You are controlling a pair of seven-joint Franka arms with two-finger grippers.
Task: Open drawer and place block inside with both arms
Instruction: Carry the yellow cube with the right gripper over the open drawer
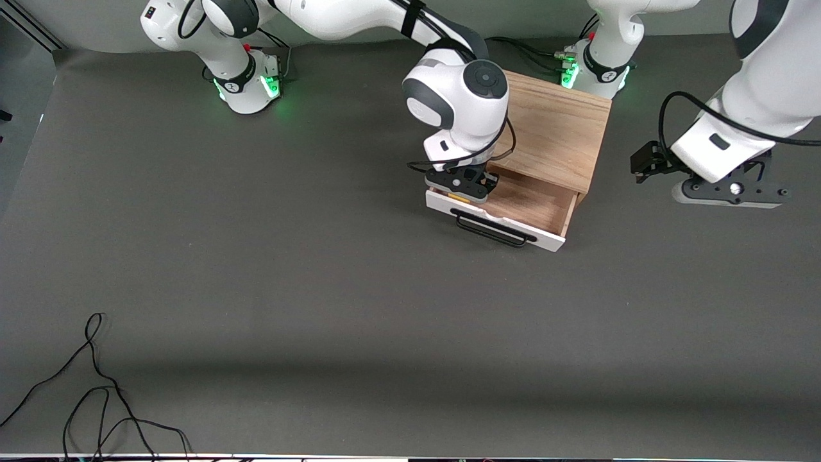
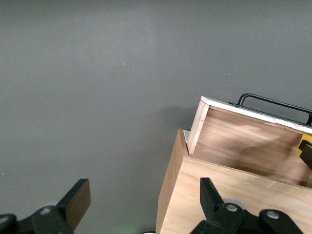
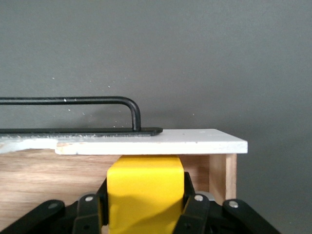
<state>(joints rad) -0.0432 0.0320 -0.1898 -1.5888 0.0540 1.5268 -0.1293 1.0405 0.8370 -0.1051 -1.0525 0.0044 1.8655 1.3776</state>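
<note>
The drawer (image 1: 532,206) stands pulled out of the light wooden box (image 1: 551,128), its white front panel and black bar handle (image 1: 492,230) toward the front camera. My right gripper (image 1: 463,187) is over the drawer's corner at the right arm's end, just inside the front panel, shut on the yellow block (image 3: 145,192). In the right wrist view the block fills the gap between the fingers, with the panel (image 3: 156,141) and handle (image 3: 73,102) just past it. My left gripper (image 1: 731,192) hangs open and empty above the table beside the box; its fingers (image 2: 74,202) stand wide apart.
The drawer's wooden floor (image 2: 243,146) shows in the left wrist view. Loose black cables (image 1: 96,398) lie on the dark table near the front camera at the right arm's end. Both arm bases (image 1: 250,80) glow green.
</note>
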